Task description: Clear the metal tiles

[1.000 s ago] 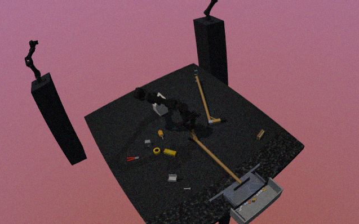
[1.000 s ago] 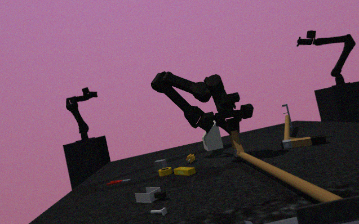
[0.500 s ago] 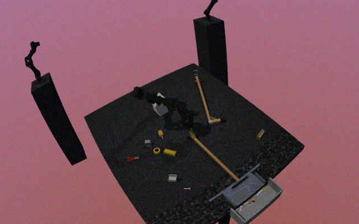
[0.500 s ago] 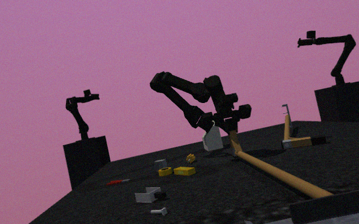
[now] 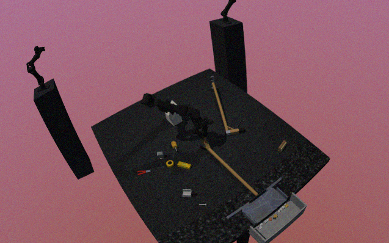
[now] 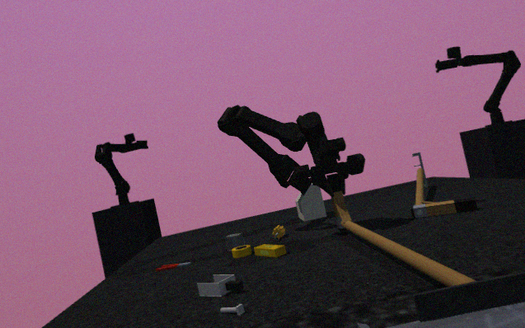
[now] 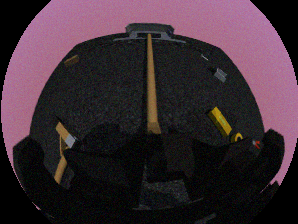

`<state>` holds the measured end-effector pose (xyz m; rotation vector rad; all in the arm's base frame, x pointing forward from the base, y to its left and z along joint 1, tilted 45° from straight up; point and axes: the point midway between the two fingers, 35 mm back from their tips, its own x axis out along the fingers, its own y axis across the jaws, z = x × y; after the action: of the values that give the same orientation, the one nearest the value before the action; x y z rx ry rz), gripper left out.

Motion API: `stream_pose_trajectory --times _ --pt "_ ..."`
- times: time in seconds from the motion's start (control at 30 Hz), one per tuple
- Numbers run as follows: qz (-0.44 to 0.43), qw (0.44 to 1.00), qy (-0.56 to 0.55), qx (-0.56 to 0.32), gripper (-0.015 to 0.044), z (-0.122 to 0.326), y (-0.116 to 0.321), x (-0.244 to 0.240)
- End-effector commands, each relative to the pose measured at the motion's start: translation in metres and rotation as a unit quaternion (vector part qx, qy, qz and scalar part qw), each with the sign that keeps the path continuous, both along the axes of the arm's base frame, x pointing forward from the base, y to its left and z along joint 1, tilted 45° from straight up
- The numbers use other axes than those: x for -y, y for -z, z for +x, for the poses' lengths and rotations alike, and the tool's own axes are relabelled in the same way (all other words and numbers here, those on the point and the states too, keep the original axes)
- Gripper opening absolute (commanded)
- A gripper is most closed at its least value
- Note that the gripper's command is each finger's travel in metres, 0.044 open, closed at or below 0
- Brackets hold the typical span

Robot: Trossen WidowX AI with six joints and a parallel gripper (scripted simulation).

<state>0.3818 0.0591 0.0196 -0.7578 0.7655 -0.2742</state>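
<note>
The long scraper point(image 5: 232, 171) point(image 6: 408, 257) point(image 7: 151, 85) has a wooden shaft and a short upright wooden grip. My gripper point(image 5: 204, 138) point(image 6: 337, 192) is shut on that grip, low over the table. The shaft reaches toward the bluish steel bench plate point(image 5: 267, 205) point(image 6: 490, 318). The scraper's dark wide blade shows in the exterior view near the plate's near edge. No tile can be made out on the plate; blade and shaft hide part of it. Several pale and orange-yellow tiles point(image 5: 275, 216) lie in a row inside the grey catch box point(image 5: 257, 235) beyond the plate.
A second wooden-handled tool point(image 5: 220, 107) point(image 6: 437, 207) lies to one side. On the other are a yellow box point(image 5: 184, 165) point(image 6: 269, 250), yellow ring point(image 5: 170, 163), screwdriver point(image 5: 174, 145), red pliers point(image 5: 143, 172), grey tray point(image 5: 187, 193) and bolt point(image 5: 203, 204). A brown block point(image 5: 282, 146) lies near the far edge.
</note>
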Motion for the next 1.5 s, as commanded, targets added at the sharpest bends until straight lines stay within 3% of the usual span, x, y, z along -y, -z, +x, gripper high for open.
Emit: stream_pose_trajectory --times 0.0,1.03,1.47 --pt "0.003 1.0 0.0 0.006 0.0 -0.006 -0.003 0.0" --pt "0.002 1.0 -0.002 0.006 0.0 -0.047 0.001 0.011" --pt "0.0 1.0 -0.002 0.001 0.0 -0.046 0.003 0.011"
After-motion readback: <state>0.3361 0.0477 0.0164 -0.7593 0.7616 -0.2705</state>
